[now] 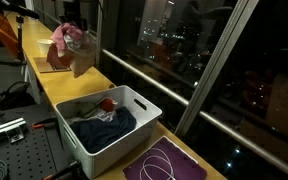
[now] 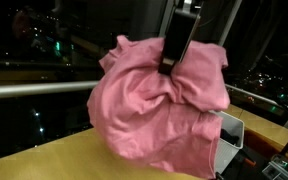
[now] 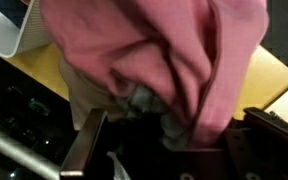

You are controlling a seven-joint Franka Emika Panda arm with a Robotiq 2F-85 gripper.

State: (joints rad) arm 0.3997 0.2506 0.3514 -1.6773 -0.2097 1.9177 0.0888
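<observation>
One pink cloth (image 2: 159,100) clamped in jaws; one white bin (image 1: 129,136), one dark cloth (image 1: 109,128) inside

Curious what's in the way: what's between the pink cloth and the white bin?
Nothing: an exterior view shows bare yellow tabletop between the pink cloth and the white bin.

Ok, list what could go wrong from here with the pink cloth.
1. The gripper pinches only a bunched fold at the top of the cloth; it may slip out.
2. The cloth hangs low over the counter and could drag.
3. It blocks the middle of the wrist view, so aiming is harder.
</observation>
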